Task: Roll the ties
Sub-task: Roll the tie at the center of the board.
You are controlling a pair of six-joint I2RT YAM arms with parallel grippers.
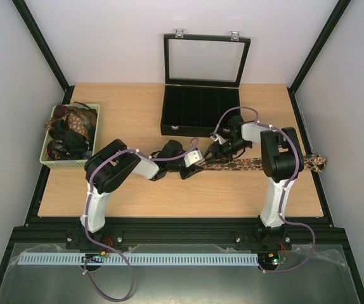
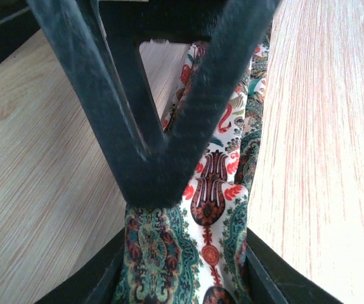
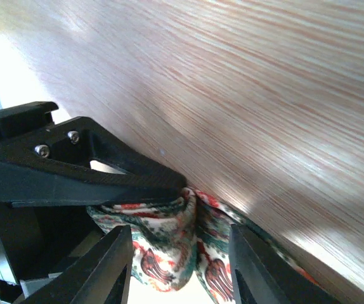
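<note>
Tie, paisley, lies lengthwise left-to-right on the desk. Its left end sits inside the left jaws and, just beside, the right jaws; whether either pair clamps it cannot be told.

Black-and-white arms, purple cables

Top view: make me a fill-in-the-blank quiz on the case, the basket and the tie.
The lid of the case stands ____.
The basket of spare ties sits at the ____ of the table.
The tie lying on the table runs to its ____ edge.
Missing words: open; left; right.
</note>
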